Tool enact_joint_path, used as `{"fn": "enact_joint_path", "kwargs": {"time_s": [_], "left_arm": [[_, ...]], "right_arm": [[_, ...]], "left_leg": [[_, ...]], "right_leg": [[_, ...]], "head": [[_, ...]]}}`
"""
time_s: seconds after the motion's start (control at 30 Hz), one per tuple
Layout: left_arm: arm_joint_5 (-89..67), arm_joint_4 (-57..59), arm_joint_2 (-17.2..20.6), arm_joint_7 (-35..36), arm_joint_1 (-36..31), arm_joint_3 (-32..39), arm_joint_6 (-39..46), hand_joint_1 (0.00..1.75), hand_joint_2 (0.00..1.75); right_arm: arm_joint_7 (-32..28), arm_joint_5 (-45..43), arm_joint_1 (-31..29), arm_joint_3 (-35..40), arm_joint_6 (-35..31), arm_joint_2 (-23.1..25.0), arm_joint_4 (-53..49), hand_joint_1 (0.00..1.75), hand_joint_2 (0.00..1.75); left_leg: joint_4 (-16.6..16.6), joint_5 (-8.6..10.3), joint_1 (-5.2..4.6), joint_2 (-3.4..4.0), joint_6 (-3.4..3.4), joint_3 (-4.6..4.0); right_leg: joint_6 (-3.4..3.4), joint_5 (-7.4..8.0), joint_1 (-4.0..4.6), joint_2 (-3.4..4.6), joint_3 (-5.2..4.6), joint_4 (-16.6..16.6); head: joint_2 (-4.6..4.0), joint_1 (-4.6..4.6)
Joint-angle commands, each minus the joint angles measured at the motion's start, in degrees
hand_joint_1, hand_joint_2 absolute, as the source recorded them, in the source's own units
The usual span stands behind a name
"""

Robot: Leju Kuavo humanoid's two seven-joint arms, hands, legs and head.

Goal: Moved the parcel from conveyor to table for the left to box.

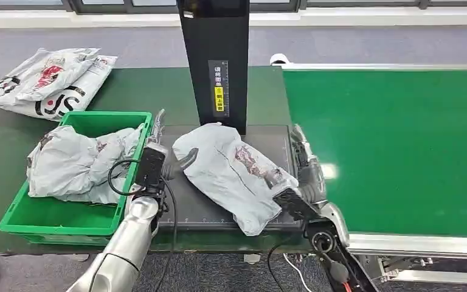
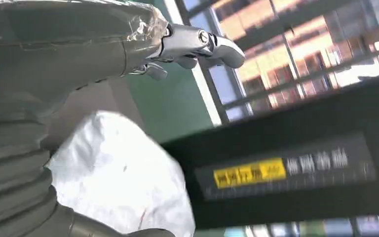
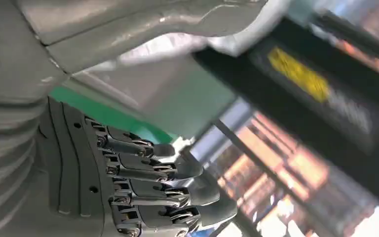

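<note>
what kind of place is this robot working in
Probably a parcel-sorting or logistics test station: a green conveyor belt, grey poly-mailer parcels on a black scanning platform under a scanner post, and a green bin holding more mailers.

A: How does the left robot hand (image 1: 158, 159) sit?
B: Its silver arm reaches forward, palm turned inward, thumb jutting toward the other hand, fingers straight and apart, holding nothing.

A: And the right robot hand (image 1: 307, 173)?
B: Opposite it, on a forward-reaching arm, palm facing the left one. Its fingers (image 3: 177, 190) lie extended side by side, slightly bent, gripping nothing.
</note>
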Motion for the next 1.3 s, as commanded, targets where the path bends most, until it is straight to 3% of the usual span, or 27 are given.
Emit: {"fn": "enact_joint_path", "kwargs": {"time_s": [0.03,0.13,0.3,0.37,0.47,1.1,1.13,1.17,1.2,1.3], "left_arm": [[-5.07,9.7,1.97,0.82,-3.17,-8.64,-4.81,0.0,1.75],[-11.61,14.62,2.45,4.03,-4.56,-13.09,-5.39,0.0,1.75],[-23.85,24.66,1.29,12.08,-7.79,-20.94,-5.8,0.0,1.75],[-30.75,28.78,1.14,19.55,-9.07,-25.72,-9.65,0.0,1.75],[-33.28,31.03,2.0,24.18,-8.26,-26.64,-15.24,0.0,1.75],[-33.24,30.98,2.1,24.15,-8.36,-26.53,-15.31,0.0,1.75],[-33.87,31.4,2.24,25.54,-8.36,-26.66,-19.09,0.0,1.75],[-34.16,31.4,2.61,25.82,-8.05,-26.58,-20.22,0.07,1.75],[-34.1,31.63,2.85,26.12,-7.65,-26.01,-21.31,1.75,1.75],[-34.43,31.51,3.7,25.87,-6.81,-24.84,-18.93,1.75,1.75]], "right_arm": [[-5.79,-11.05,-2.66,-9.98,-1.64,-0.69,3.68,0.0,1.75],[-6.36,-14.05,-4.27,-11.14,-1.28,-0.09,6.44,0.0,1.75],[-2.48,-12.08,-2.9,-13.49,0.61,2.29,1.03,0.0,1.75],[-2.22,-11.68,-2.7,-13.12,2.69,1.79,1.16,0.0,1.75],[-4.32,-12.34,-3.89,-11.27,4.27,1.6,5.08,0.0,1.75],[-4.54,-12.34,-4.04,-11.17,4.14,1.72,5.44,0.0,1.75],[-5.15,-12.5,-4.73,-10.21,4.24,1.37,6.64,0.0,1.75],[-5.4,-13.01,-5.28,-9.57,4.63,1.34,7.5,0.0,1.75],[-5.83,-13.81,-6.08,-8.59,5.24,1.09,9.01,0.0,1.75],[-7.63,-15.87,-7.13,-6.29,4.8,-0.3,12.21,0.0,1.75]], "left_leg": [[-0.08,0.02,-0.03,-0.06,0.1,0.1],[-0.08,0.03,-0.07,-0.02,0.08,0.09],[-0.1,0.02,-0.06,-0.06,0.08,0.11],[-0.1,0.0,-0.04,-0.05,0.09,0.14],[-0.09,-0.02,-0.05,0.02,0.07,0.16],[-0.2,-0.09,-0.09,0.01,0.2,0.74],[-0.16,-0.11,-0.09,-0.03,0.2,0.76],[-0.12,-0.13,-0.09,-0.08,0.2,0.76],[-0.2,-0.1,-0.08,0.1,0.21,0.79],[-0.22,-0.13,-0.11,0.13,0.22,0.86]], "right_leg": [[0.05,0.01,-0.01,-0.15,0.16,-0.12],[0.03,0.01,-0.05,-0.1,0.1,-0.06],[0.02,-0.01,-0.04,-0.16,0.13,-0.08],[0.02,-0.02,-0.02,-0.15,0.17,-0.11],[0.03,-0.02,-0.03,-0.05,0.16,-0.09],[0.18,-0.11,-0.1,-0.06,0.91,-0.16],[0.18,-0.15,-0.11,-0.1,0.93,-0.12],[0.18,-0.17,-0.11,-0.13,0.95,-0.08],[0.18,-0.08,-0.09,0.02,0.94,-0.19],[0.2,-0.12,-0.12,0.07,1.09,-0.17]], "head": [[0.02,0.0],[0.02,0.0],[0.02,0.0],[0.02,0.0],[0.02,0.0],[0.02,-0.02],[0.02,-0.02],[0.0,-0.02],[0.02,-0.02],[0.0,-0.02]]}}
